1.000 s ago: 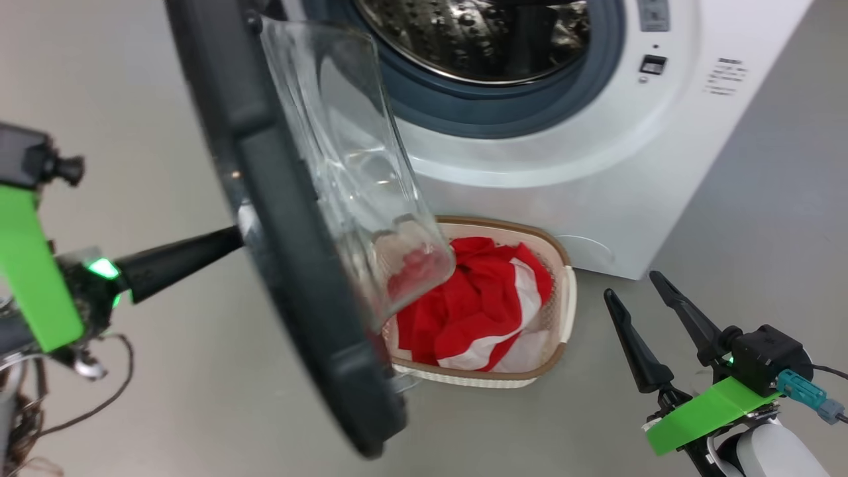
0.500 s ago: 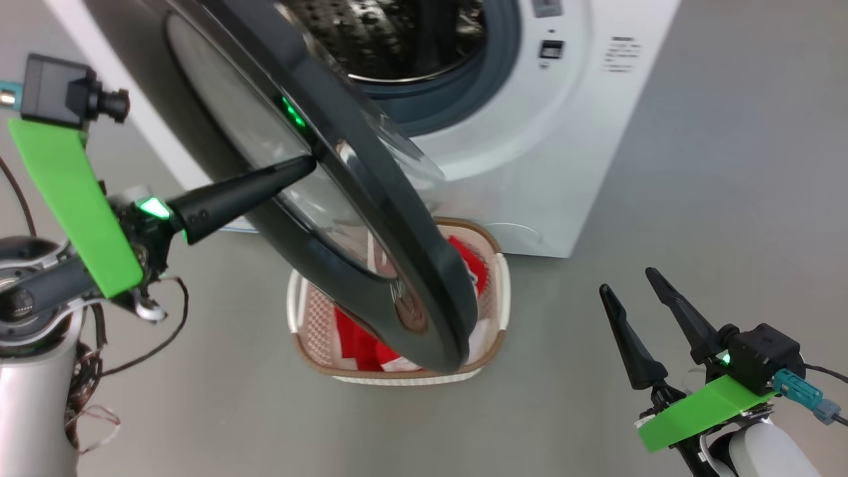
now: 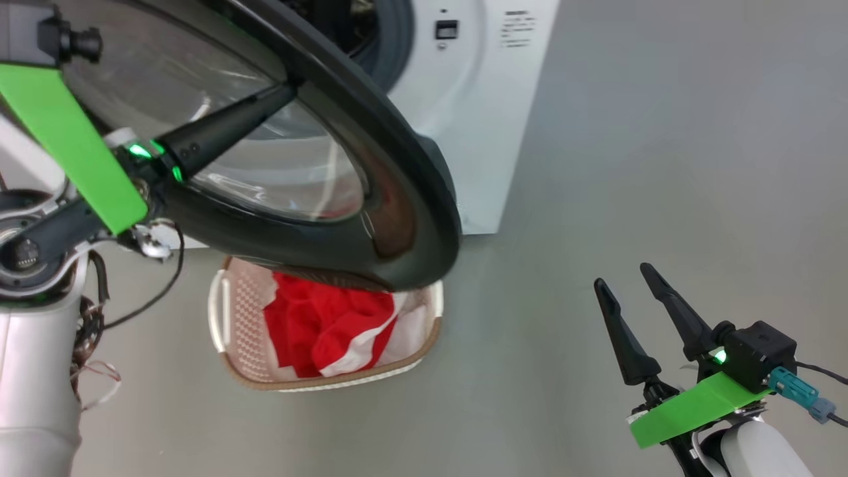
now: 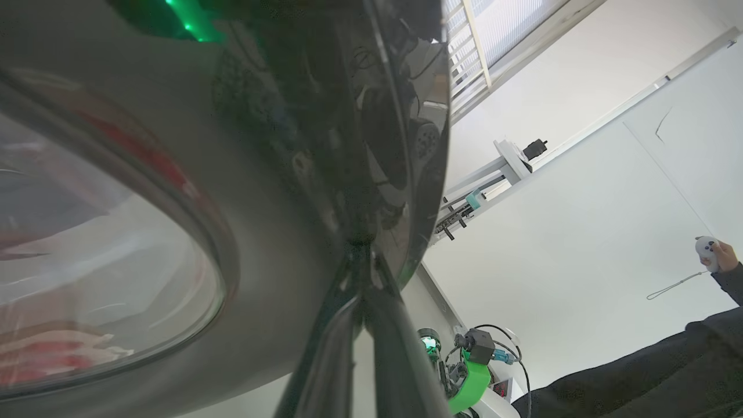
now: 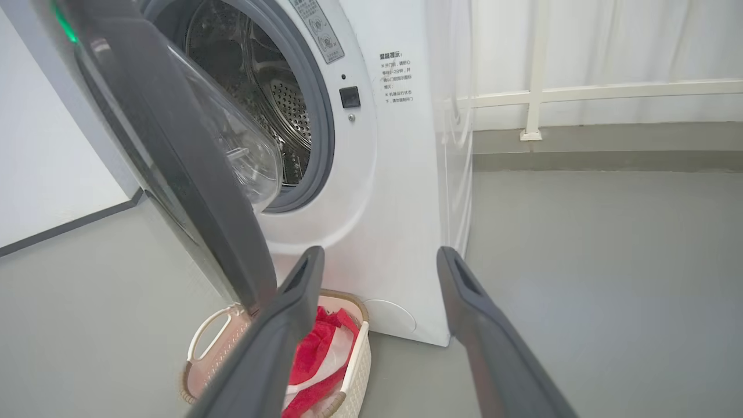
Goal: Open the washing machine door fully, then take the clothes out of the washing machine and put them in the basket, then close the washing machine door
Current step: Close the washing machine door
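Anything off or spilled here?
Nothing stands out. The clothes lie inside the basket, none on the floor. The washing machine door hangs part-open over the basket, the shut left tool touching its outer face.

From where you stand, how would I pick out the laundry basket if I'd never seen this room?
Find the big white washing machine, its round black-rimmed door standing part open. On the grey floor at the machine's foot, below that door, sits the basket. It is small and cream with perforated sides and a brown rim, and bright red-and-white clothes lie in it.
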`<state>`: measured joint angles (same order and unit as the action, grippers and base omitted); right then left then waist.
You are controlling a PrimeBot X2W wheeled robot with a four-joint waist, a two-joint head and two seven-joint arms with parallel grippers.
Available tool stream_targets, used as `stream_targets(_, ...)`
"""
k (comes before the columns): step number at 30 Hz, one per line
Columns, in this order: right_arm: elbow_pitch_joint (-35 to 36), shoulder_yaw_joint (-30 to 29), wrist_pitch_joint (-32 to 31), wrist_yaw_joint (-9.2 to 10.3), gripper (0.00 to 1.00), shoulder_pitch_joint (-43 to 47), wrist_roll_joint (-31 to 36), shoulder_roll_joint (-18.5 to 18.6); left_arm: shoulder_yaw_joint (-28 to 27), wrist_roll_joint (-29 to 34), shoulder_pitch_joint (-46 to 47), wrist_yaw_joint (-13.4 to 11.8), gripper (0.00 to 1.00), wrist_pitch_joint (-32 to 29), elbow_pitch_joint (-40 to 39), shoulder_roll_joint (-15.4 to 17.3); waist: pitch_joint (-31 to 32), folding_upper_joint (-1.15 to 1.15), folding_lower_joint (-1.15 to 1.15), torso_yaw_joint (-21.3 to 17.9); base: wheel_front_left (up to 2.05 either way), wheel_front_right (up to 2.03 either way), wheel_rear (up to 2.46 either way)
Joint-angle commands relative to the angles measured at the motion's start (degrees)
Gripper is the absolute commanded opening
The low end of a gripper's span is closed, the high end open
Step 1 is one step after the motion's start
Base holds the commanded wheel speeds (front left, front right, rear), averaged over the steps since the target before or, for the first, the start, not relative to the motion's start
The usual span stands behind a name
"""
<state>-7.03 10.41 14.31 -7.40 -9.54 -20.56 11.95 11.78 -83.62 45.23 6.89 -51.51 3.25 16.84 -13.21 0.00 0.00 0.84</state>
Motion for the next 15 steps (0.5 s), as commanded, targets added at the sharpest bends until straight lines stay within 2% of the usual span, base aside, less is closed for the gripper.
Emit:
stream_targets(1,1.53,1.13,0.69,-0.09,1.0,-1.32,0.58,-0.16,-1.39,1.2,2.92,0.59,0.0,0.96,-0.71,3.07,-1.1,0.0,0.0,-2.65,0.0,0.0,0.0)
stream_targets(15,1.61,0.69,0.69,-0.09,1.0,-2.11,0.46,-1.69,0.29,3.33,8.38,0.59,0.0,11.14,6.91,6.85,-2.57,0.0,0.0,-8.61,0.0,0.0,0.0)
